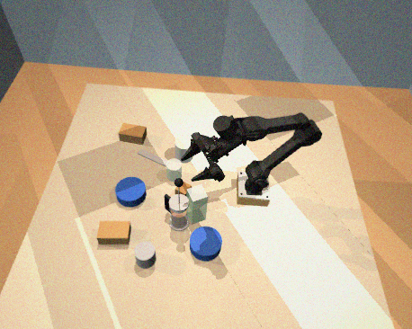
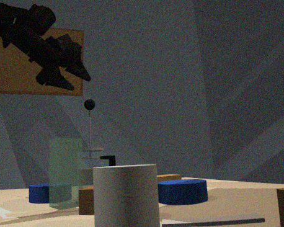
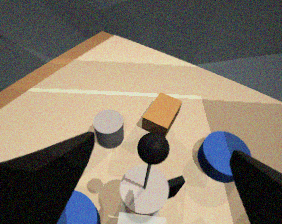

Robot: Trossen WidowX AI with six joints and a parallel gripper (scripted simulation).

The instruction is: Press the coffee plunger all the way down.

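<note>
The coffee press (image 1: pixel 179 219) (image 3: pixel 144 192) stands upright on the table, a clear beaker with a pale lid and a black side handle. Its black plunger knob (image 1: pixel 179 182) (image 2: pixel 89 104) (image 3: pixel 153 148) sits high on a thin rod, well above the lid. My gripper (image 1: pixel 188 170) (image 2: pixel 81 84) (image 3: pixel 163 147) is open and empty, tilted down toward the press. In the exterior view its fingertips are above the knob and a little to its left. In the wrist view the knob shows between the fingers, with no contact visible.
A green box (image 1: pixel 197 208) (image 2: pixel 63 173) stands close beside the press. Blue discs (image 1: pixel 130 191) (image 1: pixel 205 243), brown blocks (image 1: pixel 114 232) (image 1: pixel 132 133), a grey cylinder (image 1: pixel 145 253), a pale cylinder (image 1: pixel 174 170) and a flat grey strip (image 1: pixel 151 158) lie around it.
</note>
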